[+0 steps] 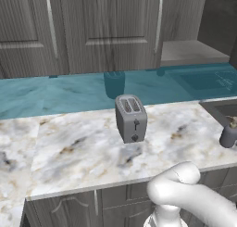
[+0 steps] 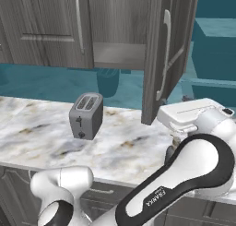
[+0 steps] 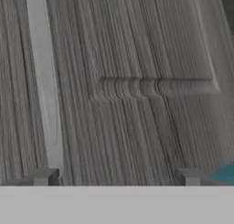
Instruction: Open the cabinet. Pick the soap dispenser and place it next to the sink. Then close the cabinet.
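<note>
Hand view puts me right up against a dark grey wood-grain door panel of the cabinet point(image 3: 137, 81), with its long silver bar handle point(image 3: 45, 81) running down the left side of the picture. My gripper point(image 3: 116, 177) has its two dark tips far apart at the bottom edge, one just under the foot of the handle, the other well to the right; the jaws stand spread wide and I see nothing between them, nothing held.

From the right base view I can see the cabinet point(image 2: 115, 26) with its right-hand door point(image 2: 163, 54) swung out toward me, edge-on, and a bare shelf showing inside the opening. The left door point(image 2: 46, 26) is flat shut. My white arm curves up across the lower right of that view, with the hand near the lower part of the open door; the fingers themselves I cannot make out there.

The grey two-slot toaster point(image 2: 86, 115) stands upright on the marble worktop point(image 2: 37, 133), below the cabinet and well back from the front edge.

Over in the left base view the soap dispenser point(image 1: 228, 134) sits at the far right edge of the frame, on the worktop just beside the near corner of the dark sink point(image 1: 222, 109). It is partly cut off by the frame, so I can't tell whether it touches the rim. The toaster point(image 1: 131, 118) is well to its left
</note>
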{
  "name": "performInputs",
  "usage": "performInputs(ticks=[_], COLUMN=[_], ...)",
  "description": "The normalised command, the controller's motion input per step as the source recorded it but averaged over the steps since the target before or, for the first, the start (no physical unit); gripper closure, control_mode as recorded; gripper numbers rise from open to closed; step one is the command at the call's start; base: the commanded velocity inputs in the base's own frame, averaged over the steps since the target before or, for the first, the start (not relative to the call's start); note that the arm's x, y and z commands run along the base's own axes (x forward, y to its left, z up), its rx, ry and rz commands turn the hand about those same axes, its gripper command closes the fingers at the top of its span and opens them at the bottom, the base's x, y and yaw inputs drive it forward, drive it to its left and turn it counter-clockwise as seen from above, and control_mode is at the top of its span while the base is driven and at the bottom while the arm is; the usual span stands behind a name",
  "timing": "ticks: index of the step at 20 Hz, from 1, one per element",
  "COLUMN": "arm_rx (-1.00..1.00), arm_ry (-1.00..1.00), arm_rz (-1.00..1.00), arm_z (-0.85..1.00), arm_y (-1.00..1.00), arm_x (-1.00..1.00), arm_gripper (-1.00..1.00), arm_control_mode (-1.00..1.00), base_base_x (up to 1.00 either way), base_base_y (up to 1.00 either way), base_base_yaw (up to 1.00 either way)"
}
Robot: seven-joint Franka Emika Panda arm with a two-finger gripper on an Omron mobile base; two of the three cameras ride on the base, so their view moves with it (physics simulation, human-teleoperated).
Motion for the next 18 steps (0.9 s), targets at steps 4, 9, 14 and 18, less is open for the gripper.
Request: performInputs(ticks=[4, 9, 14, 18], arm_rx=[0.00, 0.00, 0.00, 0.00], arm_ry=[0.00, 0.00, 0.00, 0.00], arm_rz=[0.05, 0.14, 0.20, 0.19], arm_z=[-0.12, 0.00, 0.00, 0.00], arm_y=[-0.62, -0.20, 0.00, 0.00], arm_x=[0.35, 0.18, 0.23, 0.09], arm_gripper=[-1.00, -1.00, -1.00, -1.00], arm_control_mode=[-1.00, -1.00, -1.00, -1.00], base_base_x=[0.00, 0.00, 0.00, 0.00], base_base_y=[0.00, 0.00, 0.00, 0.00], base_base_yaw=[0.00, 0.00, 0.00, 0.00])
